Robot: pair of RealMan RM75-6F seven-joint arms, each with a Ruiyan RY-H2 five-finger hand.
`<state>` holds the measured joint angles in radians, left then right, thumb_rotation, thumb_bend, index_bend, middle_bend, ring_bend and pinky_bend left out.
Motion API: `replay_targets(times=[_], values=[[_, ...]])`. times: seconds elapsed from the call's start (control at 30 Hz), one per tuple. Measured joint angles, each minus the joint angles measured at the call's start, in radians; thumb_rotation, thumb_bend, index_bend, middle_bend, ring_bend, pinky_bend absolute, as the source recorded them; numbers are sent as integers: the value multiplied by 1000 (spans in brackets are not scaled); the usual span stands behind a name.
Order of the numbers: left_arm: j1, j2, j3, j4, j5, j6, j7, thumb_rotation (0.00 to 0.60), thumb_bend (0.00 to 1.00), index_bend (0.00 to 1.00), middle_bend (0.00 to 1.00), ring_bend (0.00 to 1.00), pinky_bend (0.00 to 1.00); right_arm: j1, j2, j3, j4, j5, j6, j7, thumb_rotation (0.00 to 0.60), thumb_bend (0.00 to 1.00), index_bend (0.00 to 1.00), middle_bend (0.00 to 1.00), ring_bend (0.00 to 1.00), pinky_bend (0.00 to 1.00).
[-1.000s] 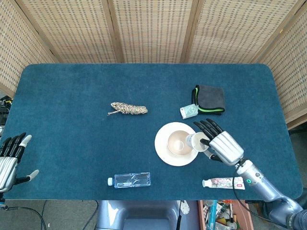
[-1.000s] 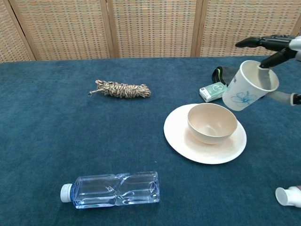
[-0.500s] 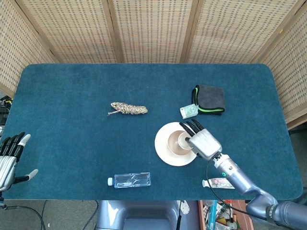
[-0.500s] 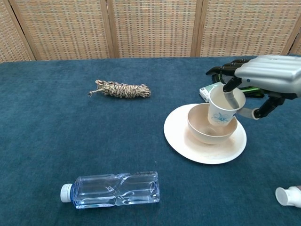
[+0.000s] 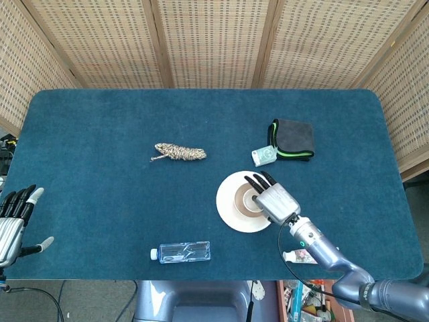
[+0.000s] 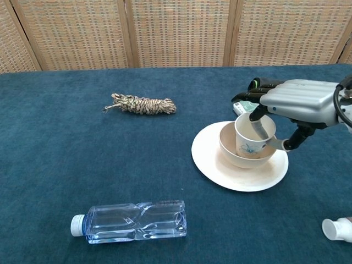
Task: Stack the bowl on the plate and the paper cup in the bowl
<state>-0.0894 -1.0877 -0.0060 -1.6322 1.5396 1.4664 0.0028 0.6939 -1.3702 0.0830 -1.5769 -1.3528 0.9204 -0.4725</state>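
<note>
A cream plate [image 6: 220, 165] [image 5: 228, 211] lies on the blue table right of centre, with a beige bowl [image 6: 231, 153] on it. The white paper cup [image 6: 247, 137], printed with a blue flower, stands upright inside the bowl. My right hand [image 6: 294, 102] [image 5: 273, 201] reaches over the bowl from the right and holds the cup, with a finger inside its rim and the thumb outside. In the head view the hand hides part of the bowl and cup. My left hand [image 5: 12, 225] hangs open over the table's left edge, holding nothing.
A clear water bottle [image 6: 132, 221] lies near the front edge. A coiled rope [image 6: 143, 104] sits mid-left. A small green box [image 5: 264, 155] and a folded dark cloth [image 5: 293, 139] lie behind the plate. A tube [image 5: 305, 255] lies at the front right.
My right hand has carried the cup leftward and down, from beside the plate into the bowl. The left hand has barely moved.
</note>
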Motion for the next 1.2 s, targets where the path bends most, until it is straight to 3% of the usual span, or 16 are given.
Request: replay_targets(times=[0.33, 0.77, 0.83, 0.93, 1.03, 1.2], values=[[-3, 1, 0, -1, -2, -5, 0, 600, 0, 0, 0, 0, 0, 7, 3, -18, -5, 4, -15, -15, 600, 454, 301, 0, 0, 0], [-3, 5, 1, 0, -2, -5, -9, 600, 0, 0, 0, 0, 0, -25, 69, -48, -77, -59, 60, -40, 600, 447, 225, 0, 0, 0], [-2, 5, 1, -1, -3, -3, -11, 600, 0, 0, 0, 0, 0, -38, 92, -56, -94, -82, 85, -33, 600, 383, 197, 0, 0, 0], [-1, 6, 0, -1, -1, 3, -12, 600, 0, 0, 0, 0, 0, -66, 133, -71, -117, -124, 139, -6, 600, 164, 117, 0, 0, 0], [2, 7, 2, -1, 7, 11, -15, 600, 0, 0, 0, 0, 0, -109, 173, -88, -128, -168, 217, 49, 600, 26, 36, 0, 0, 0], [8, 6, 5, 3, 22, 29, -14, 600, 0, 0, 0, 0, 0, -206, 213, -112, -103, -235, 395, 181, 600, 0, 0, 0, 0, 0]])
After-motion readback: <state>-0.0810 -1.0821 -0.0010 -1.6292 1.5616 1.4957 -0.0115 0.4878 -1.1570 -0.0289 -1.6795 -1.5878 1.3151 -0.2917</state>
